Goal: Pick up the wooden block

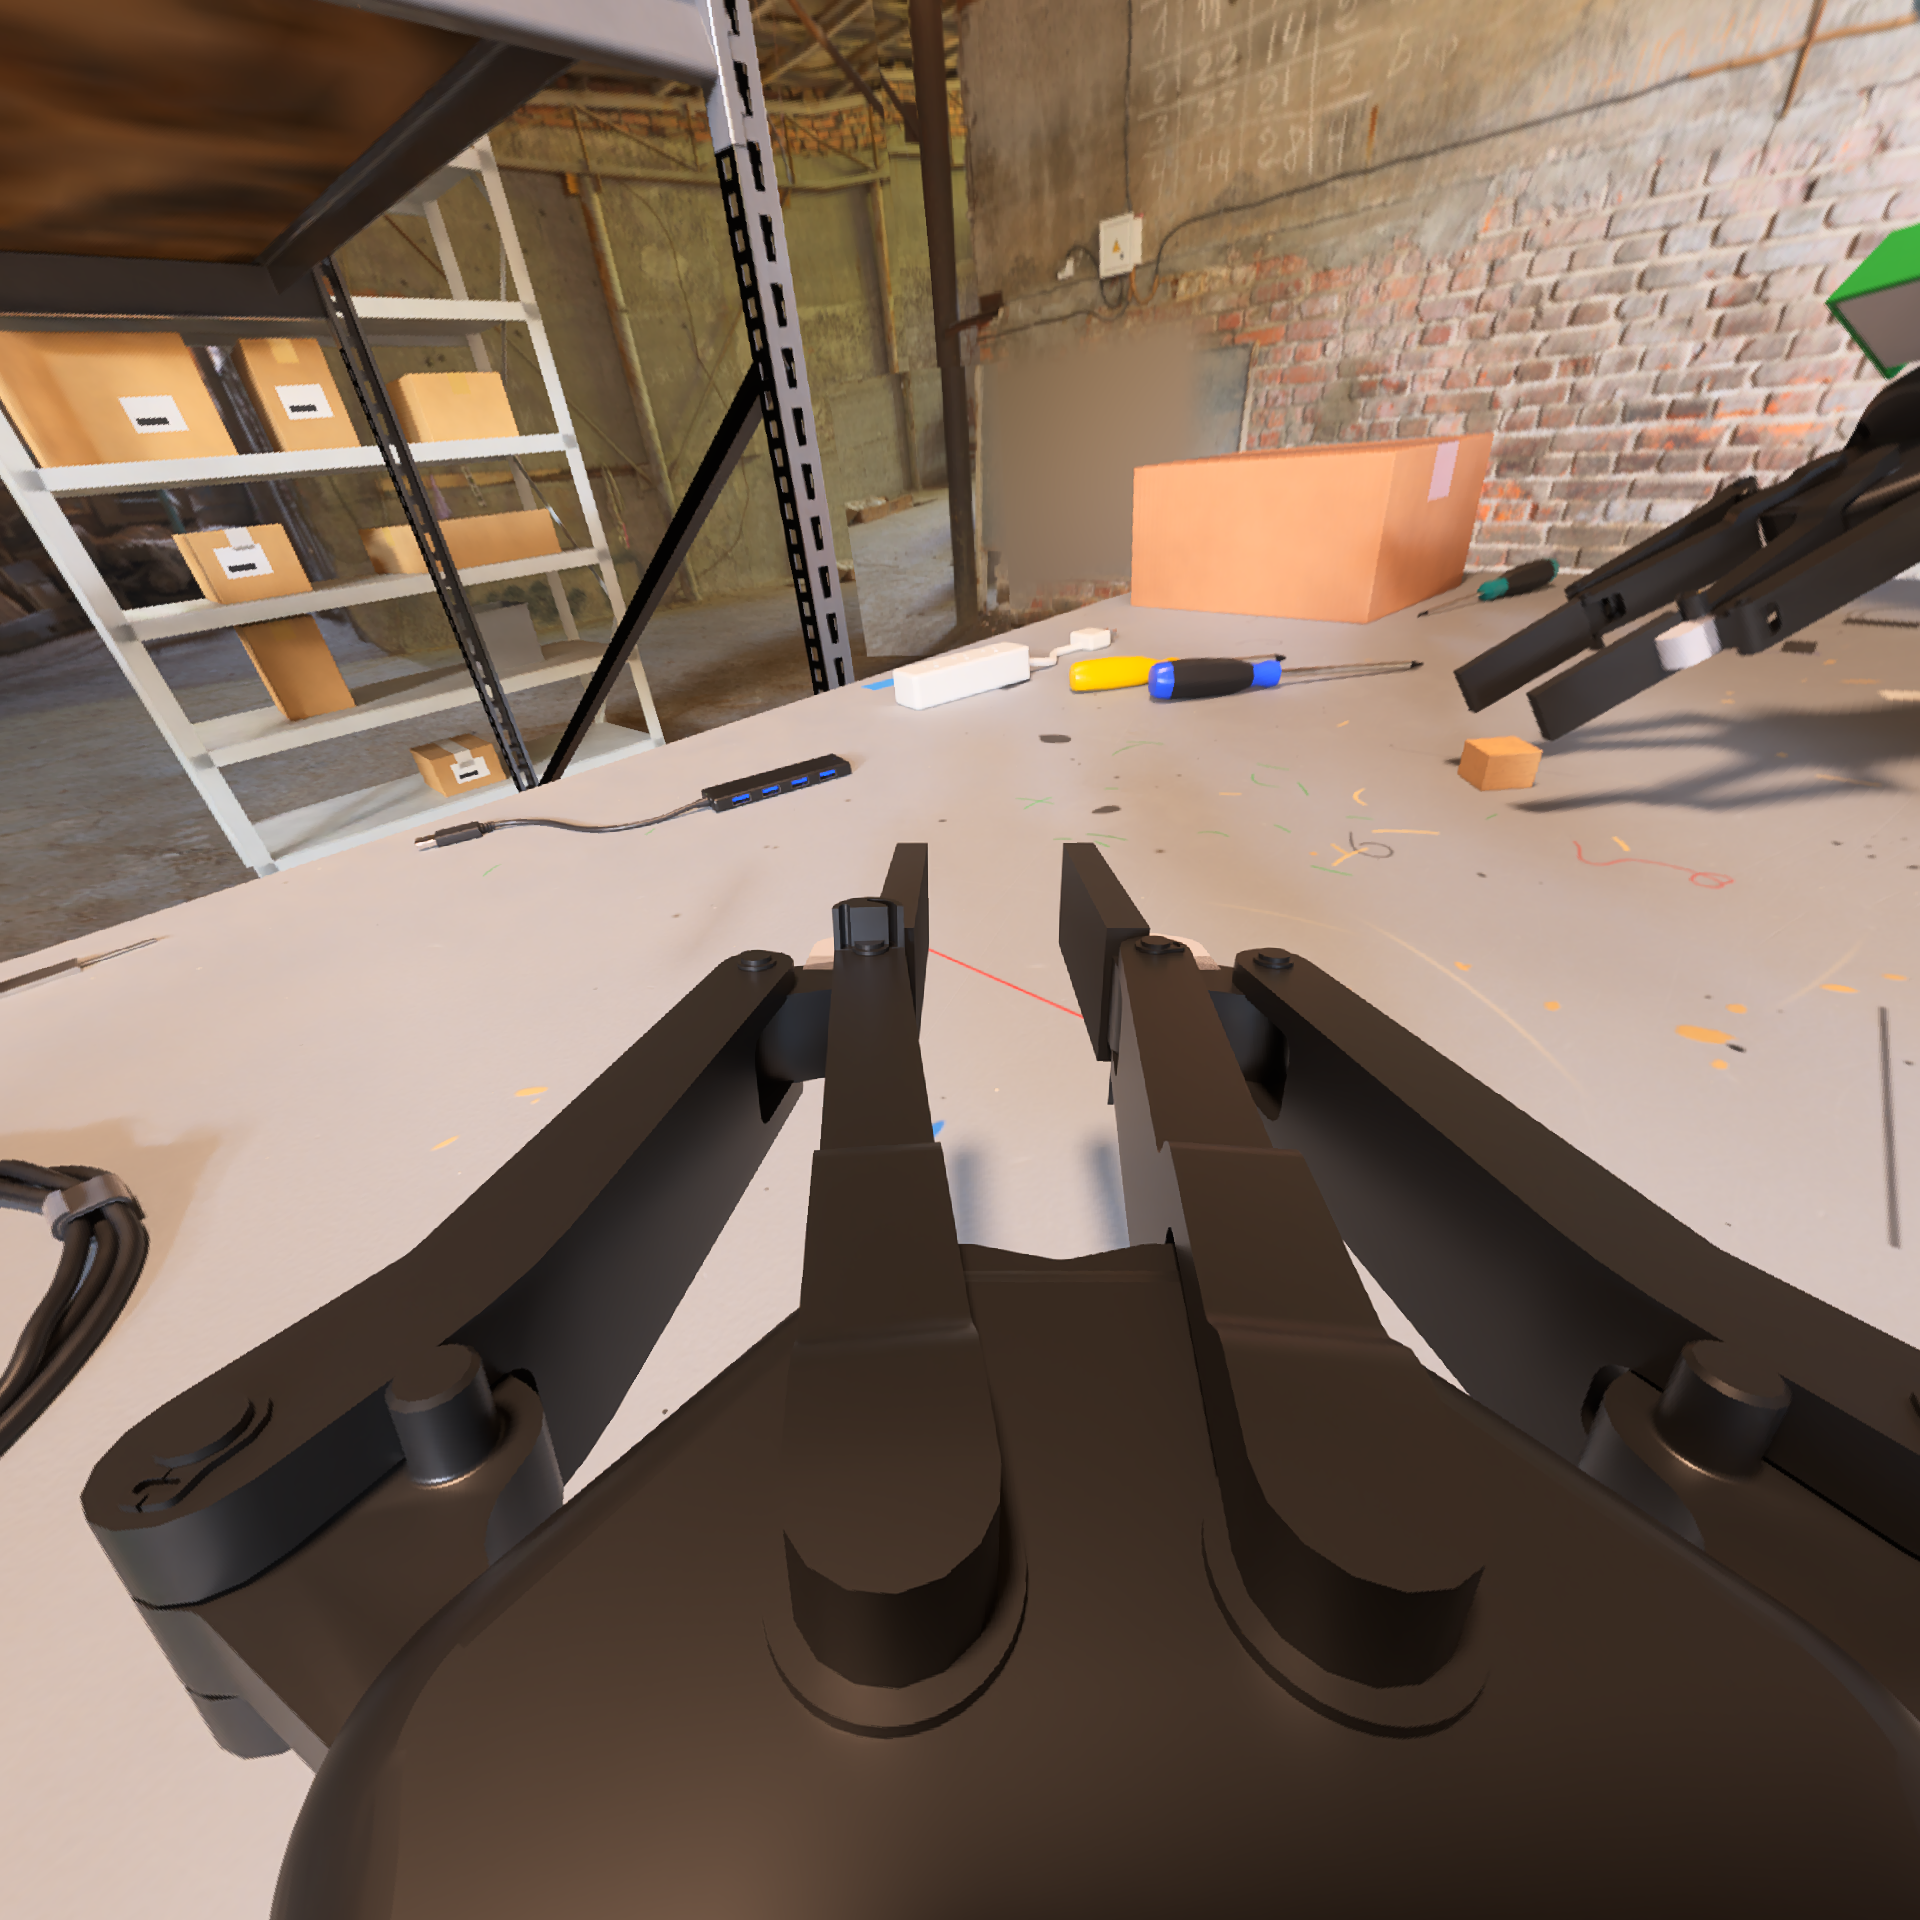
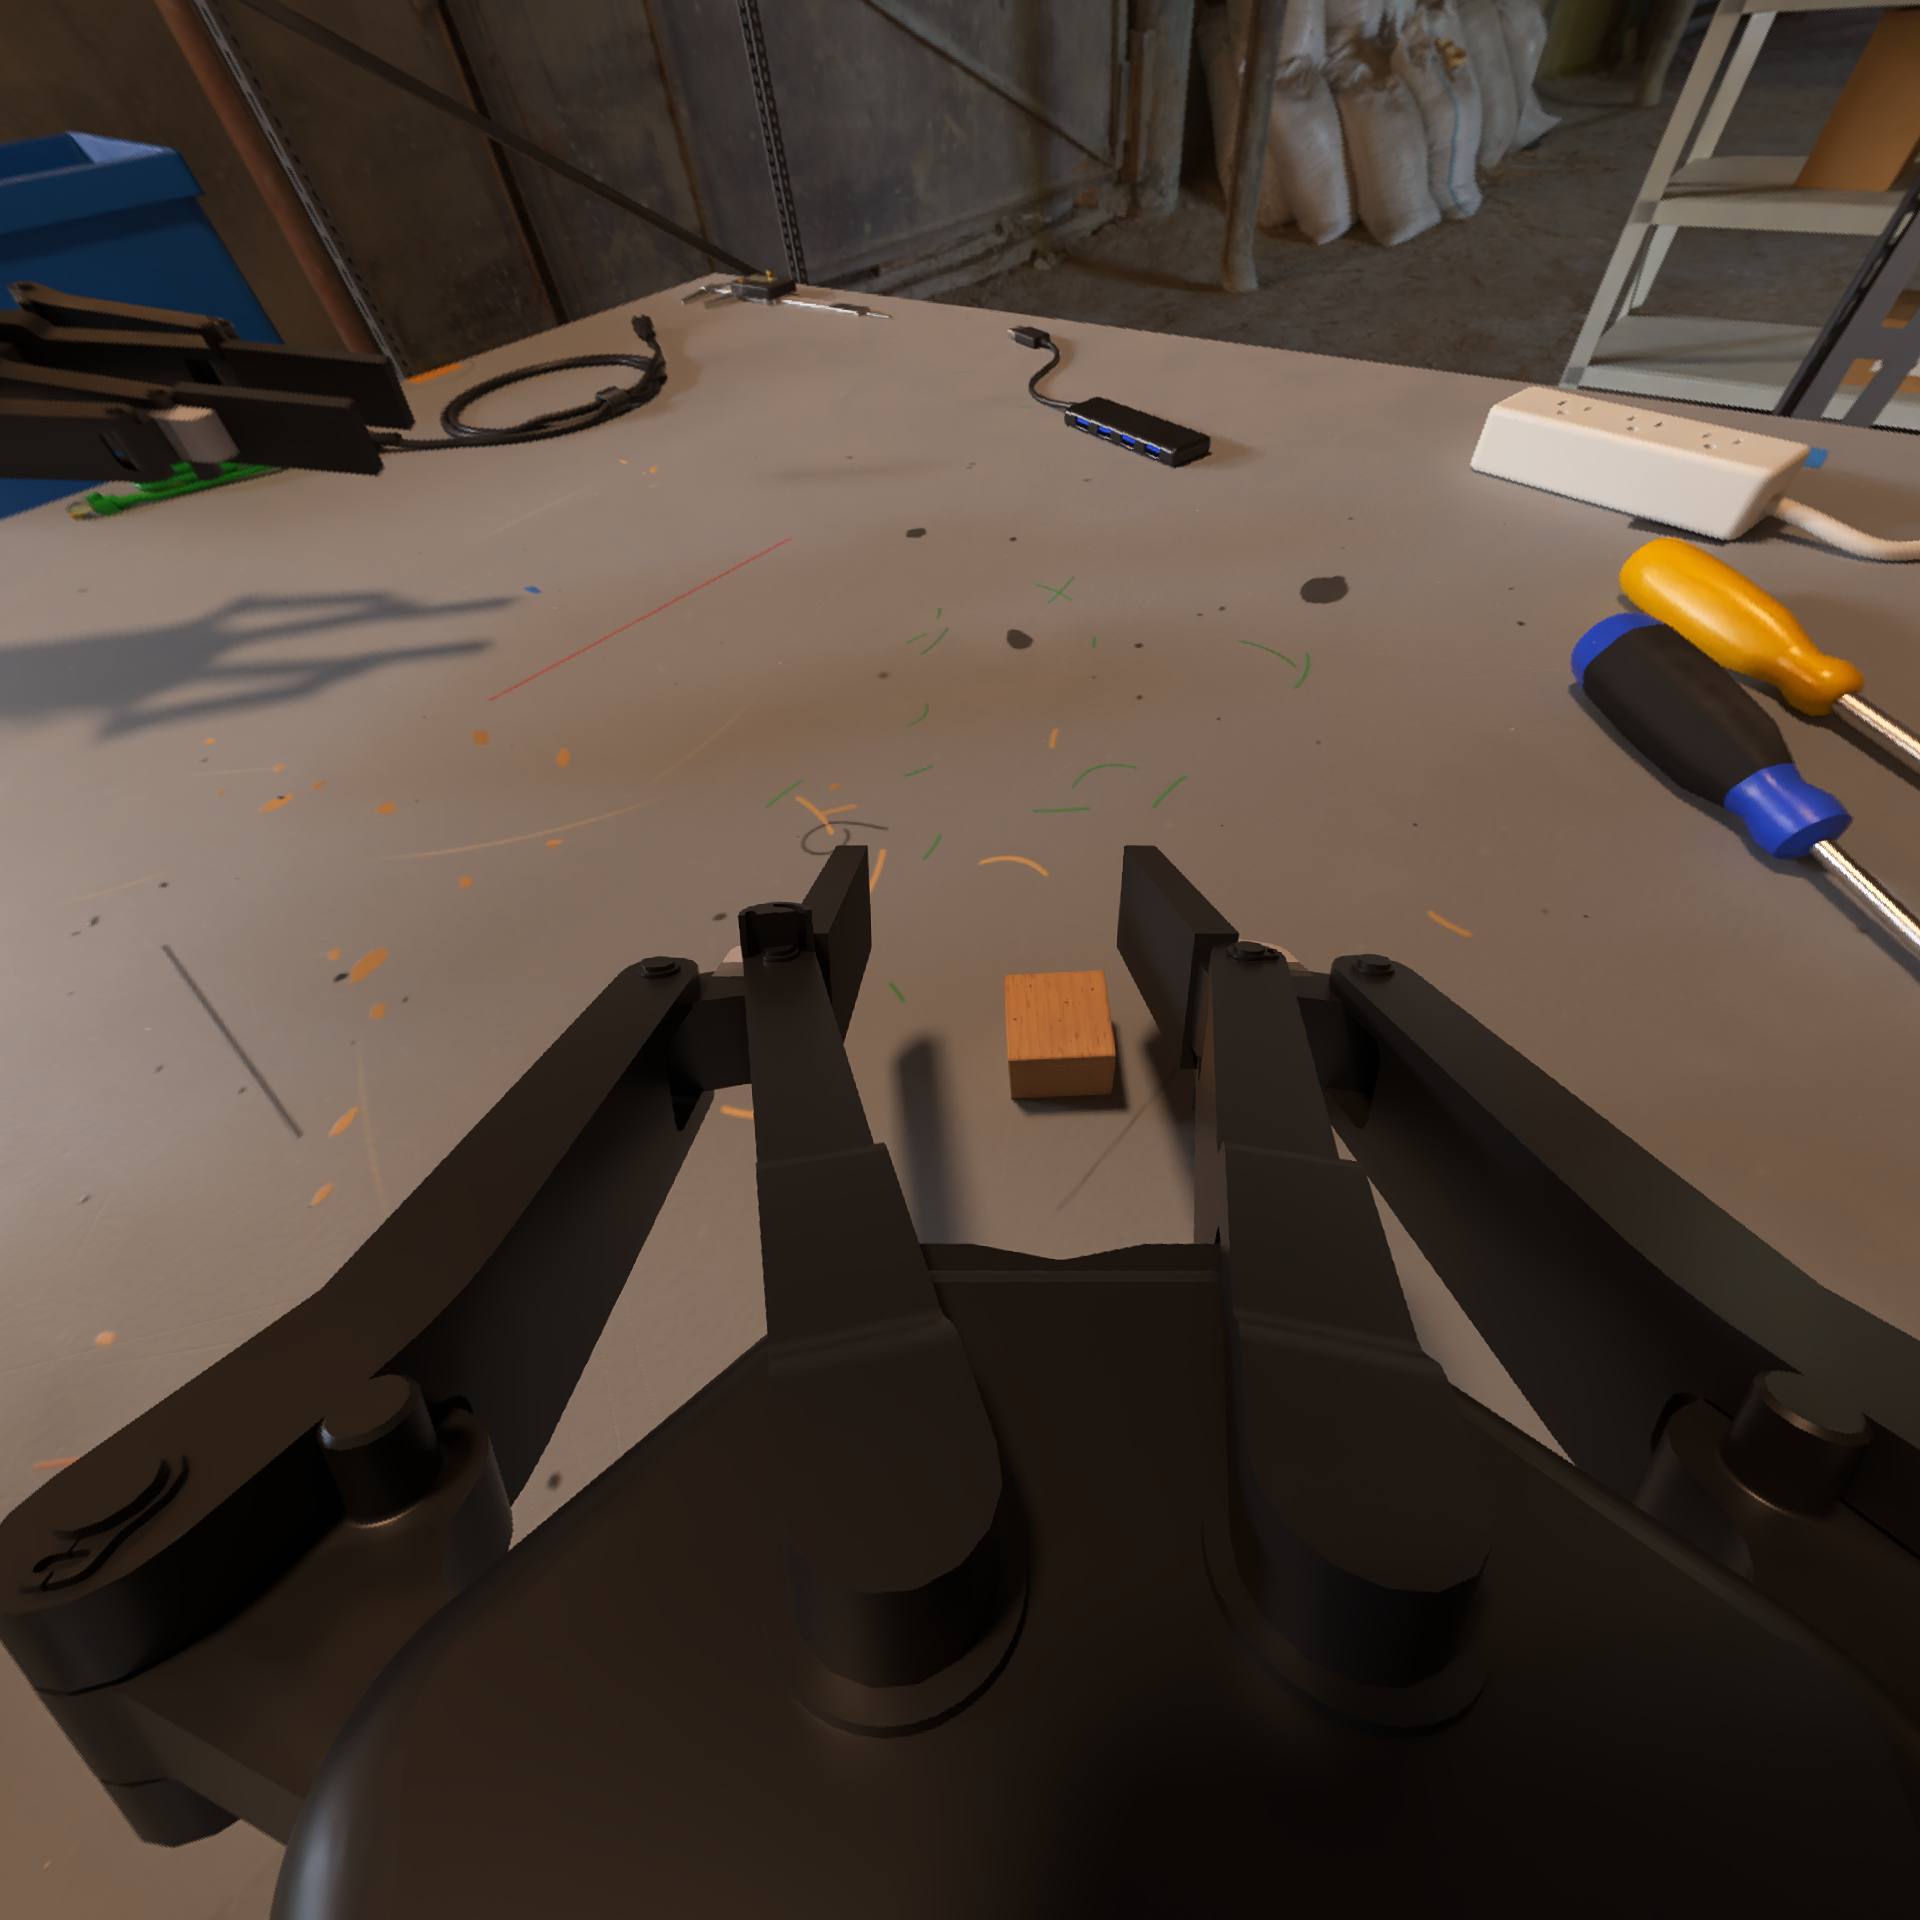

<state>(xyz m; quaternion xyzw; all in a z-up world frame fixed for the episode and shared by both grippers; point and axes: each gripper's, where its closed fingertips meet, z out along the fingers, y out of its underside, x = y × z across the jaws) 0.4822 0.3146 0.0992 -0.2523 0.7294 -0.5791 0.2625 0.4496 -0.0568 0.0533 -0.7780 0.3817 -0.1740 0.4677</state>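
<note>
The wooden block point(image 2: 1059, 1031) is a small light-brown cube lying on the grey table. In the right wrist view it lies below and between my right gripper's point(image 2: 995, 883) open fingers, nearer the right finger, not touched. In the left wrist view the block point(image 1: 1498, 762) sits at the far right, under the right gripper point(image 1: 1507, 701), which hovers above it. My left gripper point(image 1: 994, 878) is open and empty above bare table, far from the block. It also shows at the left edge of the right wrist view point(image 2: 384, 421).
A yellow-handled screwdriver point(image 2: 1733, 621) and a blue-black screwdriver point(image 2: 1704, 732) lie to the right of the block. A white power strip point(image 2: 1636, 460), a black USB hub point(image 2: 1138, 430) and a coiled black cable point(image 2: 556, 397) lie farther off. A cardboard box point(image 1: 1304, 530) stands at the table's back.
</note>
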